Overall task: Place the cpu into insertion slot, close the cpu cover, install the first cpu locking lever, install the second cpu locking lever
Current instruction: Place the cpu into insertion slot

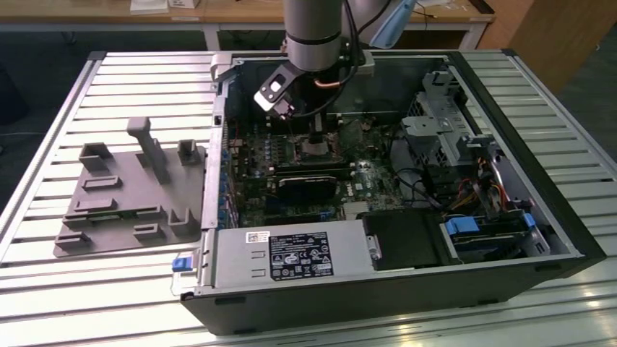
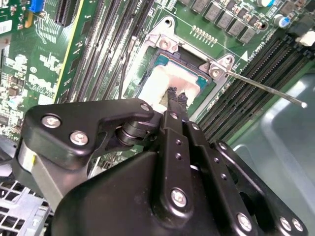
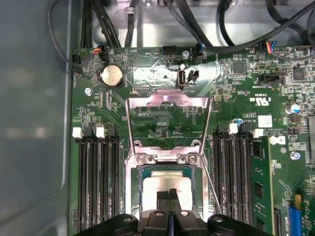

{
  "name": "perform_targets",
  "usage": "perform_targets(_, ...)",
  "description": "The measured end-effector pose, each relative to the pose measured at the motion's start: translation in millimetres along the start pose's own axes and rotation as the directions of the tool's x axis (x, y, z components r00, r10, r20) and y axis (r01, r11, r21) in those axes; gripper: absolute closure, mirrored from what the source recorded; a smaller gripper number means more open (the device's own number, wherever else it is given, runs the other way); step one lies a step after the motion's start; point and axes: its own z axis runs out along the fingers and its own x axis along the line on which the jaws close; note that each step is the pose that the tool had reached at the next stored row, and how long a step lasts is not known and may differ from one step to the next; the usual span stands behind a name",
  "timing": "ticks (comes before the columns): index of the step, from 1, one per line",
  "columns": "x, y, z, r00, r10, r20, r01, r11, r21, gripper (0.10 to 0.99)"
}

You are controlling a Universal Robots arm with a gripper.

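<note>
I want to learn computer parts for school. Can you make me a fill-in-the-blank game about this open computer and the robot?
The pale square chip sitting in the insertion slot is the ____.
The cpu cover is flipped ____.
The end effector, close over the chip, has its jaws ____.
Missing words: cpu, open, shut.

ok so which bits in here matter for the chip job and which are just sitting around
In the job: chip in its socket; open cover frame; lever rod; gripper over the chip.
Just around: grey parts tray; power supply box; coin battery; memory slots; cables.
</note>
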Motion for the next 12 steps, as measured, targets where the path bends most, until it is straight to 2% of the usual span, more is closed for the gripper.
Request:
perform_targets(7,0.3,1.3,-14.0,1.0000,0.000,0.0000,0.000,1.0000,0.000,0.984)
perform_targets(8,0.3,1.6,-18.1,1.0000,0.000,0.0002,0.000,1.0000,0.000,0.984)
perform_targets(12,0.4,2.0,-21.5,1.0000,0.000,-0.0002,0.000,1.0000,0.000,0.984)
